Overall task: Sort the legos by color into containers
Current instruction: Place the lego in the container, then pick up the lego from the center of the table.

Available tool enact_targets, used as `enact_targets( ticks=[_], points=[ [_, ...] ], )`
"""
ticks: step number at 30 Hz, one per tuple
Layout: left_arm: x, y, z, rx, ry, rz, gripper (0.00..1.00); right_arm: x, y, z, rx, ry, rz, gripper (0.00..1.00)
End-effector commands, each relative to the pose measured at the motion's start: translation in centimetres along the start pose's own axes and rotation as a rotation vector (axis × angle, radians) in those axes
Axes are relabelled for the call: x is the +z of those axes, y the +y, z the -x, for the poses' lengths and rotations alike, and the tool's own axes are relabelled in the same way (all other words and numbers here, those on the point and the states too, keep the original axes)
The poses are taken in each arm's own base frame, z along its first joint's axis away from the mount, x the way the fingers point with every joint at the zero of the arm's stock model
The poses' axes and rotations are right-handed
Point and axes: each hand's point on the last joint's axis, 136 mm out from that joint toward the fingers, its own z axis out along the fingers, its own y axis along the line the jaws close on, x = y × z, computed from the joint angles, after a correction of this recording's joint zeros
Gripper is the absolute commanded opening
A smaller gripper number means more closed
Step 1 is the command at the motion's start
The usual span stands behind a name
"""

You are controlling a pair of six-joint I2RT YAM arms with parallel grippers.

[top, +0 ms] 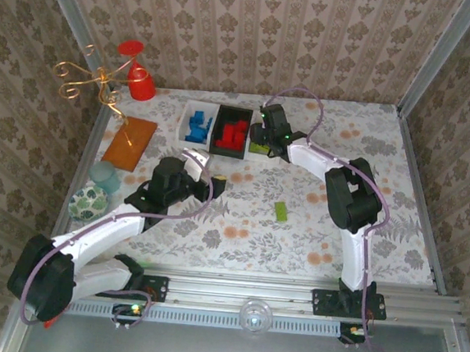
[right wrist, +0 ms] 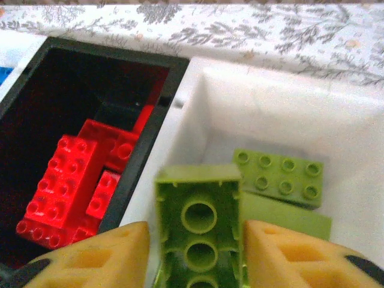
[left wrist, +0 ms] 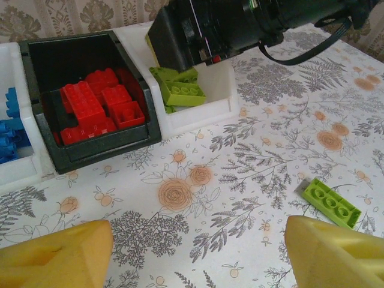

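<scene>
While small blue plastic bricks (top: pixel 198 126) lie in the left white plastic bin (top: pixel 184 122) and red plastic bricks (right wrist: pixel 60 180) in the black plastic bin (right wrist: pixel 108 51), the right gripper (right wrist: pixel 195 240) hangs over the right white plastic bin (right wrist: pixel 270 78) with a lime-green plastic brick (right wrist: pixel 198 216) between its fingers. I cannot tell whether they clamp it. One loose lime-green brick (left wrist: pixel 331 204) lies on the flowered desk (left wrist: pixel 240 180), seemingly the last. The left gripper (left wrist: pixel 198 240) stands wide open and empty. Open desk surrounds that brick, well apart from the bin walls.

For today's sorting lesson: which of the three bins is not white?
The middle bin: the only black one, holding red bricks, flanked by white bins.
</scene>
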Motion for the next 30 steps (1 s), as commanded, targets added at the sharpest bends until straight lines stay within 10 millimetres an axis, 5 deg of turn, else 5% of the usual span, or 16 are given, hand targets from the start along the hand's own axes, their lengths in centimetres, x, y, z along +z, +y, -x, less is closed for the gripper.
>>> enact_targets(
  ticks=[1,7,18,22,30],
  points=[
    [-0.5,0.2,-0.1,-0.016,0.006,0.011,0.77,-1.5,0.3,2.8,0.013,-0.057,0.02,0.52],
    [-0.5,-0.2,0.1,-0.012,0.001,-0.017,0.77,-7.8,-0.1,1.0,-0.001,-0.041,0.038,0.6],
    [1.0,-5.2,-0.7,0.084,0.022,-0.276,0.77,-18.9,-4.7,-17.2,-0.058,0.26,-0.125,0.66],
    [0.9,-5.4,-1.0,0.107,0.025,-0.29,0.77,-19.7,-5.0,-21.3,-0.075,0.345,-0.134,0.67],
    [0.8,-4.7,-0.9,0.117,0.017,-0.242,0.77,-17.0,-2.7,-23.1,-0.119,0.412,-0.109,0.67]
  ],
)
